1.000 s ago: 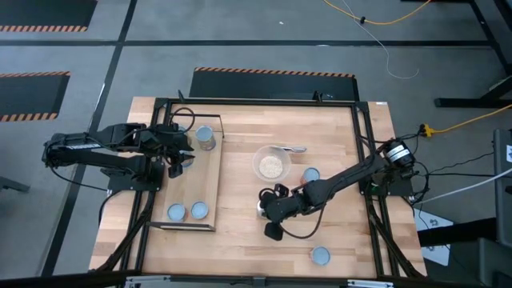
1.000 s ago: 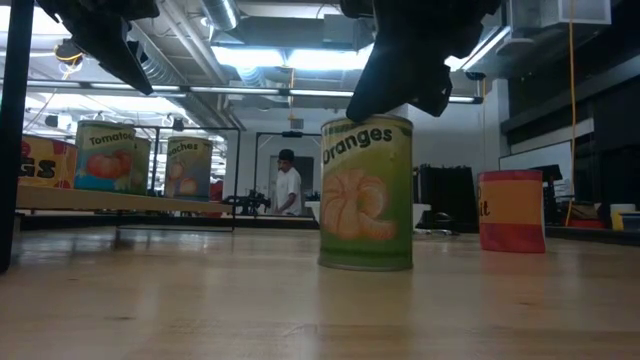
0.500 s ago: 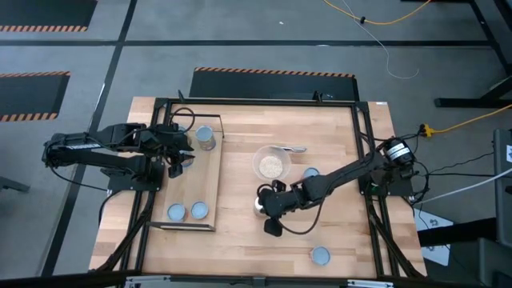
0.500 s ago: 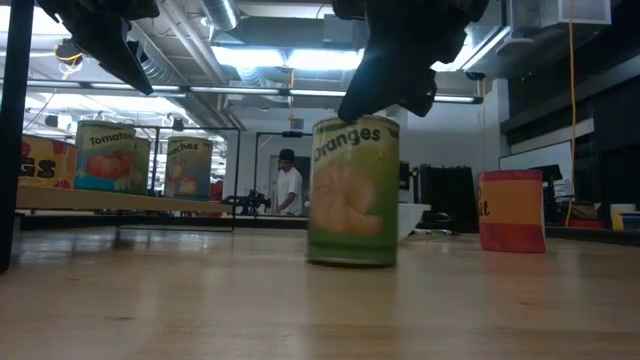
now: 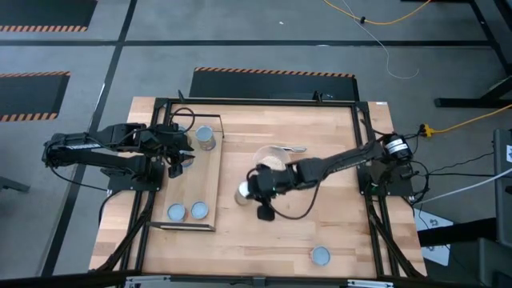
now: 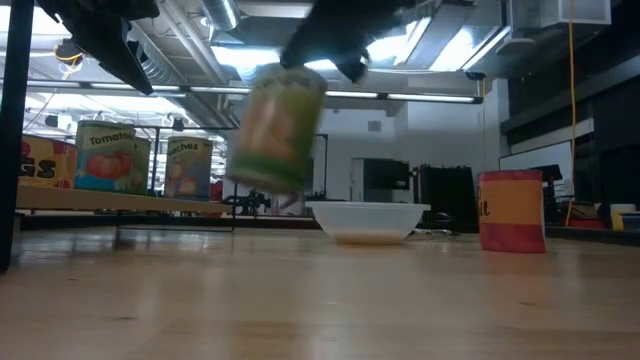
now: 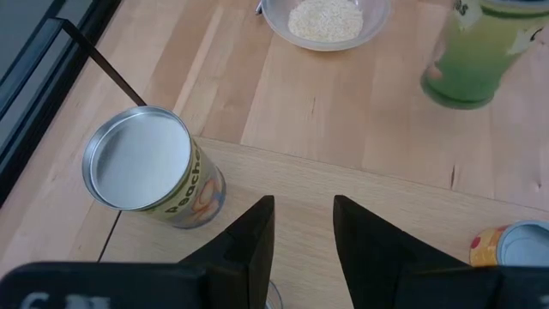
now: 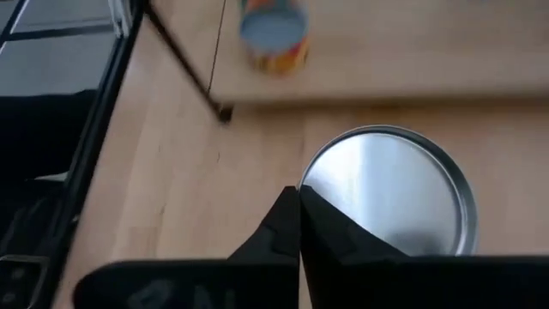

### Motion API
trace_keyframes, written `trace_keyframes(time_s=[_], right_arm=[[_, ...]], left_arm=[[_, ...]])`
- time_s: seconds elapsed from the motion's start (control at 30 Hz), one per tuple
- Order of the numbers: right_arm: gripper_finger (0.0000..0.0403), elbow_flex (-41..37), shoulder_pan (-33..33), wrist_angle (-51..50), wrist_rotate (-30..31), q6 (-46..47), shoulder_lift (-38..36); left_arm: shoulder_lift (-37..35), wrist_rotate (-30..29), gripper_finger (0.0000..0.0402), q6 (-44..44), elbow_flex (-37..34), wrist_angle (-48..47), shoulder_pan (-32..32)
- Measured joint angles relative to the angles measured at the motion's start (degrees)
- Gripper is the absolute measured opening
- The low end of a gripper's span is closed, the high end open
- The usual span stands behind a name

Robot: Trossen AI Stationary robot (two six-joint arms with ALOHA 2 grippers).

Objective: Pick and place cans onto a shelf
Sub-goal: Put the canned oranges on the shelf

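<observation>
The right arm reaches far across the bench point(image 5: 336, 232) toward the left, stretched low and nearly straight from its base at the right edge. The right gripper point(image 5: 254, 189) holds the green can point(image 6: 276, 128) by its rim, with the fingers point(image 8: 296, 225) pressed together on the edge of the silvery top. In the low view this can hangs in the air, tilted, clear of the bench surface, and it is left of the white bowl point(image 6: 366, 221) of pale grains. In the high view it is between the bowl and the right edge of the shelf point(image 5: 210, 172).

The left arm is bent over the far part of the shelf. The left gripper point(image 5: 181, 160) hovers there with its fingers point(image 7: 249, 245) a little apart and nothing between them. Just beside it, on the far end of the shelf, stands the peaches can point(image 7: 154, 167), upright.

Two more cans point(image 5: 187, 211) stand side by side at the near end of the shelf. Another can point(image 5: 320, 255) stands alone on the bench near the front edge, right of the middle. In the low view a red can point(image 6: 511, 211) stands on the bench at the right.
</observation>
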Motion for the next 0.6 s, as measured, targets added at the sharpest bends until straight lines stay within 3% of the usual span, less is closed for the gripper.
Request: trace_keyframes(time_s=[0.27, 0.6], right_arm=[[0.0, 6.6, -6.7, 0.2, -0.4, -14.5, 0.0], [0.0, 16.4, -14.0, 1.1, -8.6, -26.4, 5.4]], left_arm=[[0.0, 0.0, 0.0114, 0.0, 0.0, 0.0, 0.0], [0.0, 0.0, 0.0114, 0.0, 0.0, 0.1, 0.0]])
